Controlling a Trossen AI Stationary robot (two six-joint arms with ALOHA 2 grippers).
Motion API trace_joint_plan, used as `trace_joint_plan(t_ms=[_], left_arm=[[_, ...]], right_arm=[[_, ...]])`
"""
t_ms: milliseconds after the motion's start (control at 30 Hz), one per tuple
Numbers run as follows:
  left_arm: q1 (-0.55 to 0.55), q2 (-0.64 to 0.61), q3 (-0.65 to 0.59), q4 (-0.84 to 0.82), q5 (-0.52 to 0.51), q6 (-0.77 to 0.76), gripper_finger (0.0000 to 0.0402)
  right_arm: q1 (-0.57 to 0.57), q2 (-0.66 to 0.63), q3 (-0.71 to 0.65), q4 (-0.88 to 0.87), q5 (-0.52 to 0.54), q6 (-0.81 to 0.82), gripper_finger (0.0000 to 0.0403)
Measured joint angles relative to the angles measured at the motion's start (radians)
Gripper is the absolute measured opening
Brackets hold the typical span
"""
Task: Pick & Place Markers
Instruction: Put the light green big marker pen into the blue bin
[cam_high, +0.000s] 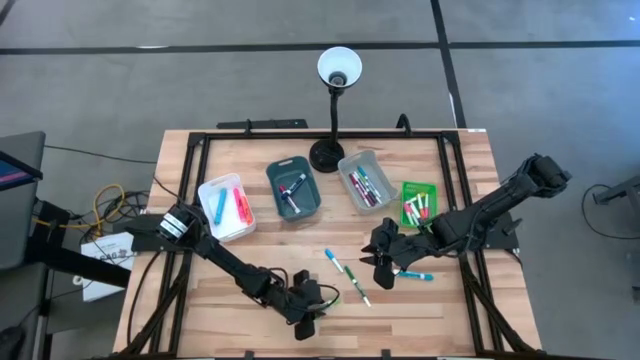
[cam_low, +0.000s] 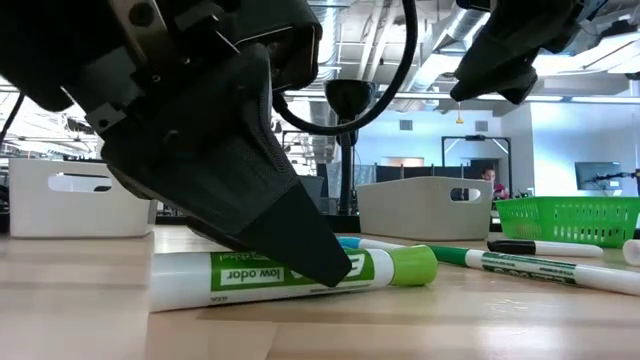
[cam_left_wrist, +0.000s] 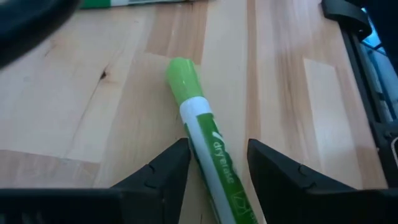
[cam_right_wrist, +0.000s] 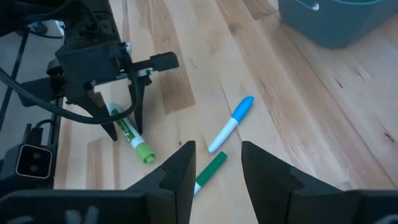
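A marker with a green cap and a white, green-labelled barrel (cam_left_wrist: 205, 134) lies flat on the wooden table near its front edge (cam_high: 330, 296). My left gripper (cam_left_wrist: 217, 165) is open and slants down over it. One finger stands on each side of the barrel, behind the cap, with room left beside the marker. In the low view the near finger (cam_low: 300, 240) reaches down in front of the marker (cam_low: 260, 278). My right gripper (cam_right_wrist: 217, 168) hangs open above the table's middle right (cam_high: 380, 262), holding nothing.
Loose markers lie mid-table: a blue-capped one (cam_high: 333, 258), a green one (cam_high: 357, 287) and a cyan-capped one (cam_high: 415, 274). Behind them stand a white bin (cam_high: 225, 207), a teal bin (cam_high: 293, 188), a grey bin (cam_high: 365, 180), a green basket (cam_high: 418, 203) and a lamp (cam_high: 327, 155).
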Motion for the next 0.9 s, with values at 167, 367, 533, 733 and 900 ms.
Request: trace_joint_plan(t_ms=[167,367,533,733,900], left_arm=[[0.004,-0.002,-0.002,-0.02,-0.025,0.002,0.0122],[0.021,-0.008,-0.002,-0.046,-0.035,-0.006,0.006],[0.046,-0.062,-0.01,-0.102,-0.063,0.008,0.006],[0.102,-0.279,-0.006,-0.35,-0.202,0.014,0.0069],[0.222,-0.48,-0.007,-0.581,-0.248,0.015,0.0066]], right_arm=[[0.001,-0.002,0.0,0.011,0.0,0.0,0.0118],[0.0,-0.002,0.0,0.01,0.0,0.0,0.0118],[0.0,-0.003,0.0,0.01,0.0,0.0,0.0118],[0.0,-0.003,0.0,0.01,0.0,0.0,0.0118],[0.0,-0.003,0.0,0.01,0.0,0.0,0.0118]])
